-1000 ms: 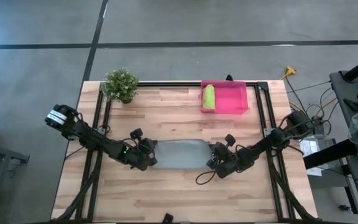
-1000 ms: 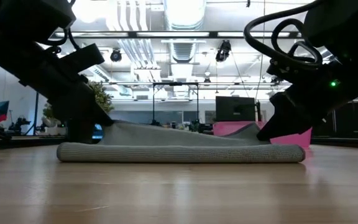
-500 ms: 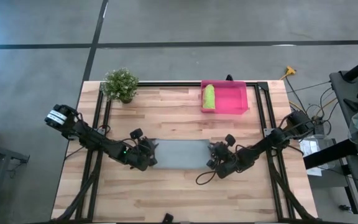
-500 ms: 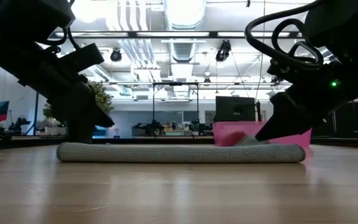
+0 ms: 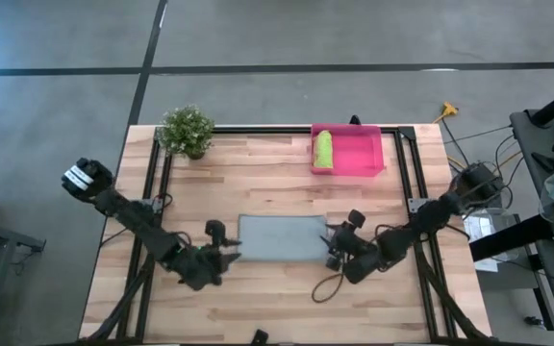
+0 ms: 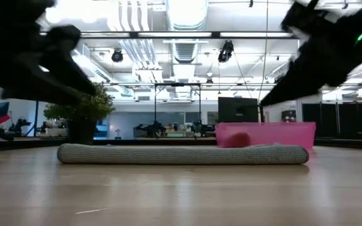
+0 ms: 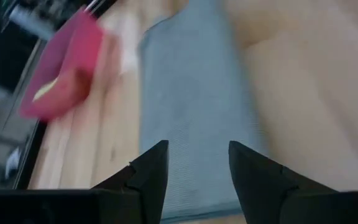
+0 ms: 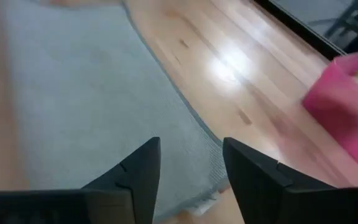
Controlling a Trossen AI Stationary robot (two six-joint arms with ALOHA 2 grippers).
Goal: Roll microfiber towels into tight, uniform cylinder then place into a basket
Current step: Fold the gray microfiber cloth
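With both grippers (L (image 5: 227,256), R (image 5: 333,252)) spread, re-pinch the folded grey microfibre cloth's (image 5: 282,237) 6 o'clock edge evenly, roll toward 12.

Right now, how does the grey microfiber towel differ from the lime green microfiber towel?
The grey microfiber towel lies flat, folded into a rectangle on the wooden table; the lime green microfiber towel is rolled into a cylinder. The grey one sits mid-table between both grippers; the green one lies inside the pink plastic basket. Neither is gripped.
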